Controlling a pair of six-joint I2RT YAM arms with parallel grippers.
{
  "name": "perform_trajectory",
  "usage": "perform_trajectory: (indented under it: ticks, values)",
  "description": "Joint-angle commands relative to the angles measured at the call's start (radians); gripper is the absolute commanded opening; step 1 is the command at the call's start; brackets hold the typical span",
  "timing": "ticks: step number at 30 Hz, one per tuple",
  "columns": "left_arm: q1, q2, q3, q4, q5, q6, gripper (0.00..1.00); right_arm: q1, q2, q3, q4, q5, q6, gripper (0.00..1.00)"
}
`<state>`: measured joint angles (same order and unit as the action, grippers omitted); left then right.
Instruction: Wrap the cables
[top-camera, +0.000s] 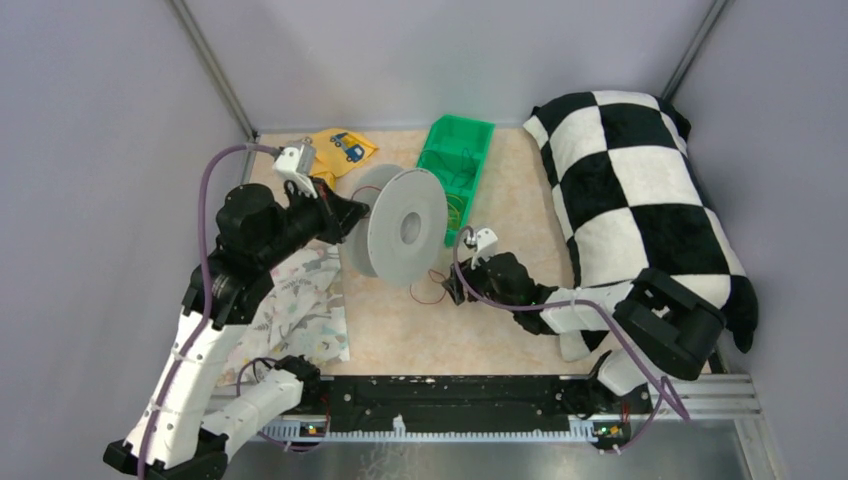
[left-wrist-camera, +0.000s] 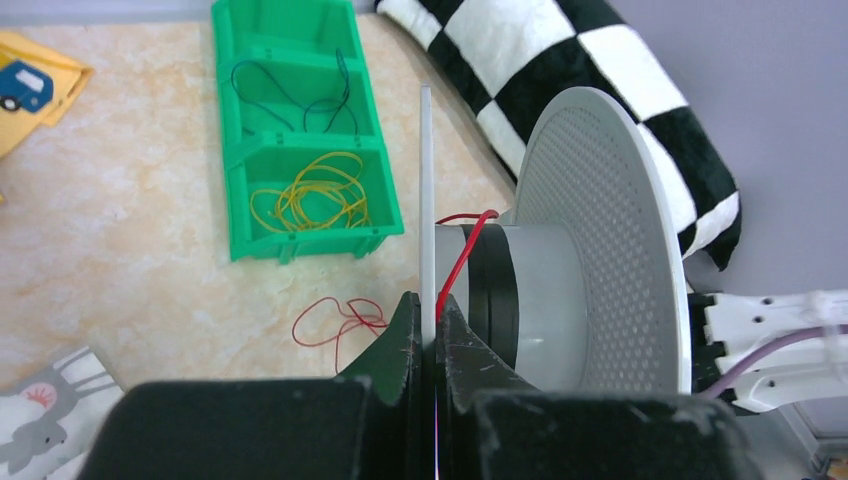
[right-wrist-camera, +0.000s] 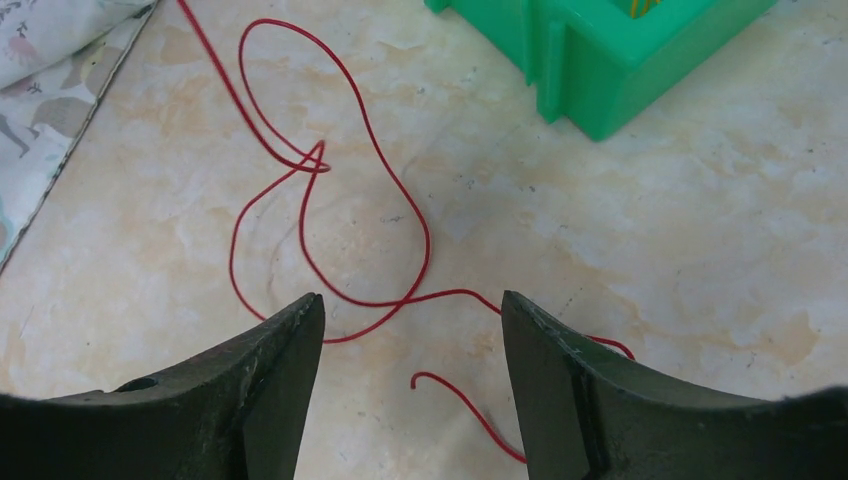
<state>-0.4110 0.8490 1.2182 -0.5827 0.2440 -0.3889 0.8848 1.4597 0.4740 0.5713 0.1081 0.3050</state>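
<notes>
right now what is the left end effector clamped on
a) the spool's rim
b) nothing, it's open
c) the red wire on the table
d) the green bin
a: in the left wrist view the left end effector is closed on the thin edge of the near flange of the spool.
</notes>
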Motion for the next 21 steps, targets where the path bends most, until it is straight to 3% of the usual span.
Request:
perform_trajectory:
  ticks: [1,4,8,18,21]
  values:
    - [0.004,-0.021,0.123,0.051,0.005,-0.036,0.00,0.017,0.068,0.049,0.170,0.020,-0.051,0.66]
    - [0.004,-0.025,0.132,0.062,0.018,-0.048,0.00,0.017,0.124,0.075,0.190,-0.045,-0.104,0.71]
    - [0.004,-0.021,0.136,0.072,0.030,-0.063,0.00,0.019,0.165,0.039,0.336,-0.085,-0.125,0.74]
    - [0.003,-0.024,0.156,0.086,-0.006,-0.076,0.00,0.019,0.232,0.019,0.457,-0.094,-0.043,0.73]
    - [0.004,-0.035,0.184,0.069,-0.014,-0.090,0.00,0.020,0.242,0.039,0.441,-0.160,-0.010,0.70]
